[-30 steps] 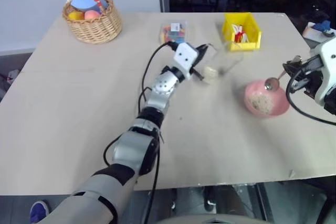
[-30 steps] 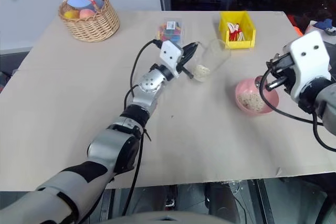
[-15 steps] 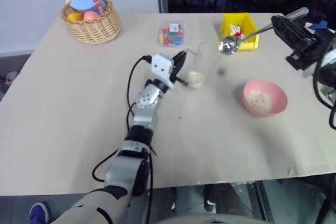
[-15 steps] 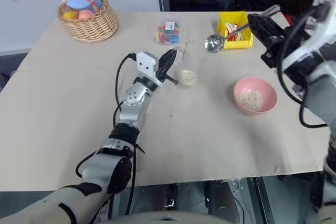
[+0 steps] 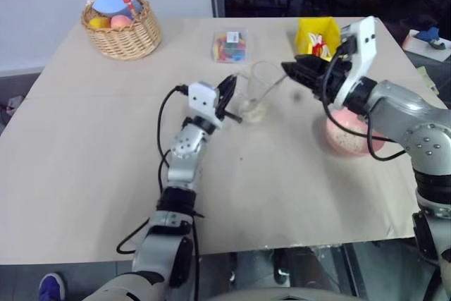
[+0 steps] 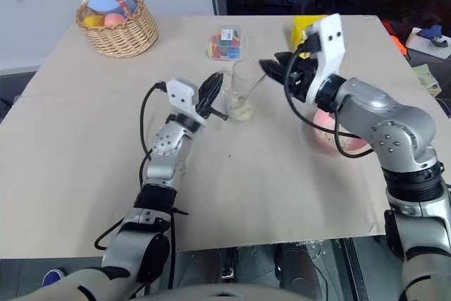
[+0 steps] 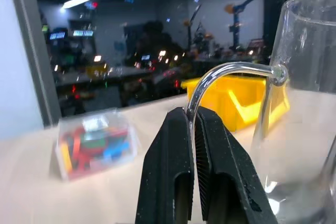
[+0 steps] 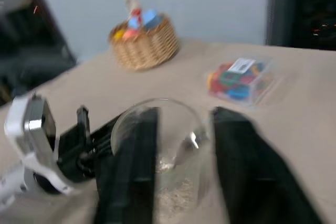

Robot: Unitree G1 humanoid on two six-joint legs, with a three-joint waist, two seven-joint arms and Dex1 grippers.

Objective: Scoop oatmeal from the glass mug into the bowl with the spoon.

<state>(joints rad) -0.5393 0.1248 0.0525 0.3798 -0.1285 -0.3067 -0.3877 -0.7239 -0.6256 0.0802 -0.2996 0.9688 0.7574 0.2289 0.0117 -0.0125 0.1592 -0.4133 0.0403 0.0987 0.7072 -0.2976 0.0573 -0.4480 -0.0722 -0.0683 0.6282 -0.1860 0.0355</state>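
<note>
Left wrist view — claw (image 7: pixel 192 124) pinching glass mug (image 7: pixel 304 103) handle

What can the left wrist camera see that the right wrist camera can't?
Left wrist view: the yellow bin at the back, and a close look at the left gripper shut on the thin handle of the glass mug.
Right wrist view: the wicker basket, the oatmeal at the mug's bottom, and the spoon dipping inside.
Both: the mug, the left gripper and the clear box of colourful pieces.
</note>
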